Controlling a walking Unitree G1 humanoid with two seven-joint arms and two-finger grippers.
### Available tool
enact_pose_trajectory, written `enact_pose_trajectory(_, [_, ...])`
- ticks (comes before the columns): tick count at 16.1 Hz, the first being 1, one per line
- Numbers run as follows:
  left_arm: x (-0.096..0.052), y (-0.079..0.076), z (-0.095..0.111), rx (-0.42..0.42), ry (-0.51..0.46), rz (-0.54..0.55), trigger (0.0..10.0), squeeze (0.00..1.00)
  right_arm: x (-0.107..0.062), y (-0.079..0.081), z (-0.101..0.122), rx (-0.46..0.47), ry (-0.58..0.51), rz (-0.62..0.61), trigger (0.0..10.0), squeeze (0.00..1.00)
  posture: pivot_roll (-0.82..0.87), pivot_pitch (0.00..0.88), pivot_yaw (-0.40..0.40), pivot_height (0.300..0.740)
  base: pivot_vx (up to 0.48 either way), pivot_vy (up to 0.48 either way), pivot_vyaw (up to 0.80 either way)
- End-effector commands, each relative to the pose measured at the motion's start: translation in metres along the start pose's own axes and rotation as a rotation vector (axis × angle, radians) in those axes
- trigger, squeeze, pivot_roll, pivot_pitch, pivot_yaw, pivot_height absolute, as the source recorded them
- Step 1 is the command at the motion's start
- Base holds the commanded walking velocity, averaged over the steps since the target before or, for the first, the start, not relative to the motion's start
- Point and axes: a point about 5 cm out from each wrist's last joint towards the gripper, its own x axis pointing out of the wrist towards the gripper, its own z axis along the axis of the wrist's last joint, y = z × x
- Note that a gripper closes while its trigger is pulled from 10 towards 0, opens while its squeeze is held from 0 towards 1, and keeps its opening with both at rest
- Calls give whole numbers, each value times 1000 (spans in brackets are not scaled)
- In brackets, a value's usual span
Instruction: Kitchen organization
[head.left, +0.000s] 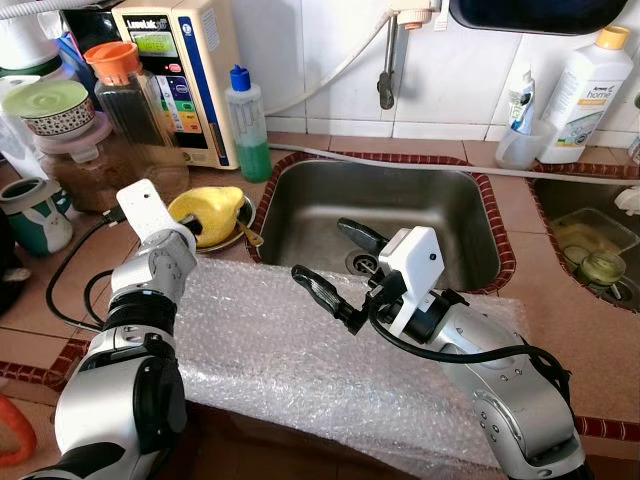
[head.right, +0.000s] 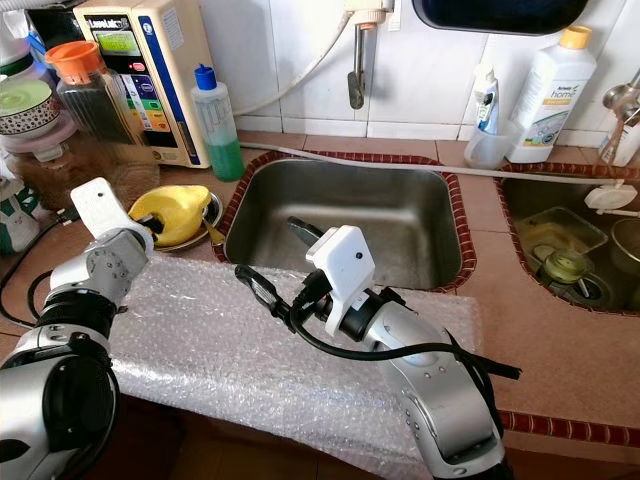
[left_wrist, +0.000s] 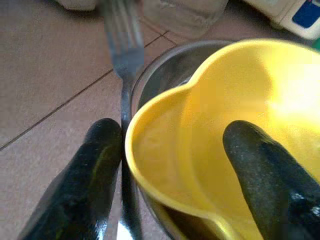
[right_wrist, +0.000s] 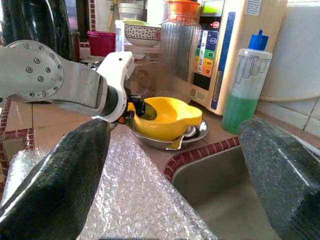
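Tiled counter (head.left: 560, 330), steel sink (head.left: 420, 205), bubble wrap (head.left: 270, 350)

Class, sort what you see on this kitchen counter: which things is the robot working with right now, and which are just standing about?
In use:
left claw, fingers astride the rim
yellow cup
steel dish
fork

Standing about:
right claw, open
bubble wrap
sink
green soap bottle
white detergent bottle

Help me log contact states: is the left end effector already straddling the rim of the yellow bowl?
Yes: the left end effector has one finger outside and one inside the wall of the yellow bowl.
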Motion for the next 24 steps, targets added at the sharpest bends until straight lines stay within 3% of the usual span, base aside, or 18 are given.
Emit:
enact_pose_trajectory(1, [1,5,1,20,11,15,588,0,2,4,5,-11,-16,21,10000,0,-46,24,109,740,0,0,0])
enact_pose_trajectory(3, [2,6,1,20,14,21,2902,0,2,3,5,-11,-17,19,10000,0,-46,23,110,740,0,0,0])
enact_pose_trajectory(4, [2,6,1,16,16,21,3647,0,2,3,5,-12,-18,18,10000,0,-46,23,110,740,0,0,0])
enact_pose_trajectory(5, [2,6,1,12,17,21,3686,0,2,3,5,-13,-18,17,10000,0,-45,22,110,740,0,0,0])
enact_pose_trajectory(8, [2,5,1,6,14,23,3255,0,2,3,4,-19,-13,16,10000,0,-46,22,111,740,0,0,0])
enact_pose_trajectory(11, [2,7,2,12,5,37,0,0,2,2,3,-27,-9,12,10000,0,-47,20,109,740,0,0,0])
enact_pose_trajectory(24, [2,34,16,33,-105,203,0,0,2,1,1,-36,-7,0,10000,0,-45,25,104,740,0,0,0])
